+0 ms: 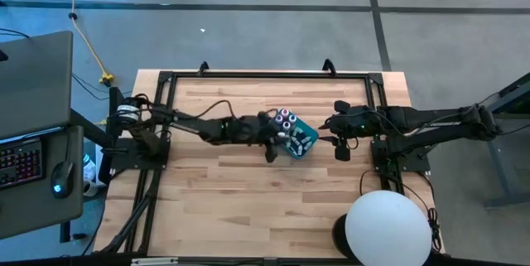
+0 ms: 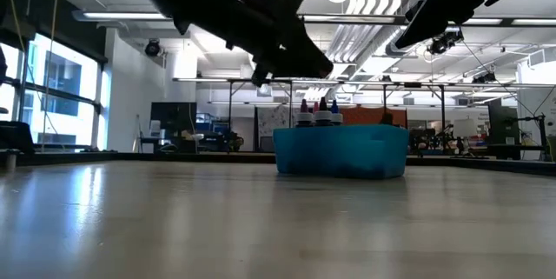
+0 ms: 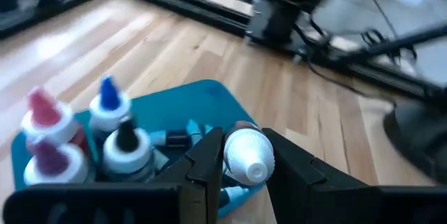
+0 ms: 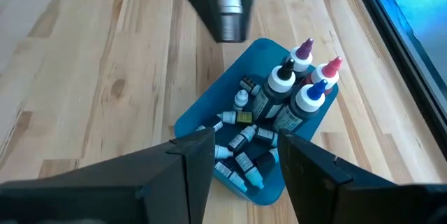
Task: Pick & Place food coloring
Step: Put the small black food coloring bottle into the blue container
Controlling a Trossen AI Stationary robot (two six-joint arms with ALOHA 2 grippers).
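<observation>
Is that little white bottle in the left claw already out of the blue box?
Out. The left claw grips the bottle above the box, clear of it.

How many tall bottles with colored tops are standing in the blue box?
4, clustered at one end of the blue box: purple top, pink top, blue top, black top. None seem hidden.

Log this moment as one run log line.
left gripper: shut on small whitish bottle, above teal box | right gripper: open, hovering over box | tall bottles: upright in box
</observation>
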